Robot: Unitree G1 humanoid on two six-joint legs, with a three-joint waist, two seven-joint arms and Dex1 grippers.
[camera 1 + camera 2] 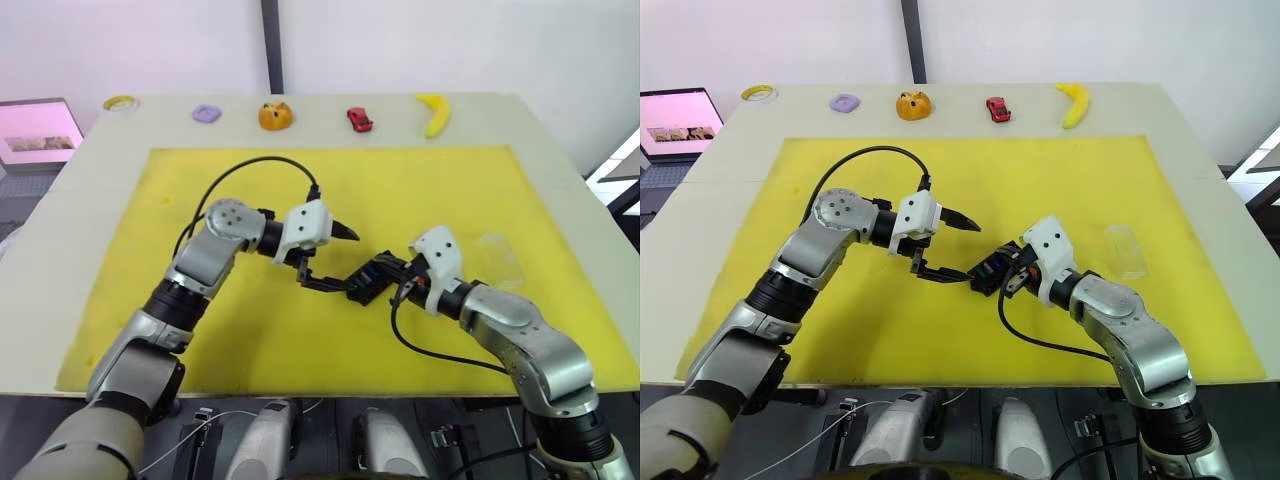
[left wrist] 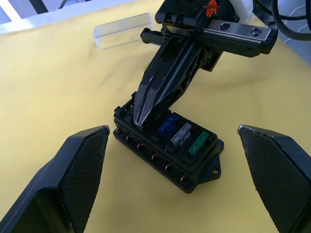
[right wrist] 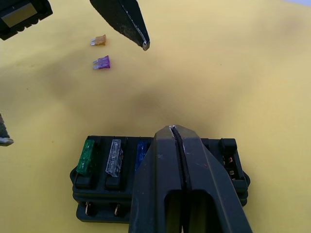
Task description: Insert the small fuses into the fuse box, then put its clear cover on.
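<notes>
No readable text, label or number anywhere.

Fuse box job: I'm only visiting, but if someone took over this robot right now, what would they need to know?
Left gripper: open, holding nothing, beside the fuse box.
Right gripper: shut, tips down on a slot next to the blue fuse; whether a fuse sits under them is hidden.
Done: blue, grey fuse and green fuse seated.
Left: orange-brown fuse and purple fuse lie loose on the yellow mat; clear cover lies apart, not yet fitted.
</notes>
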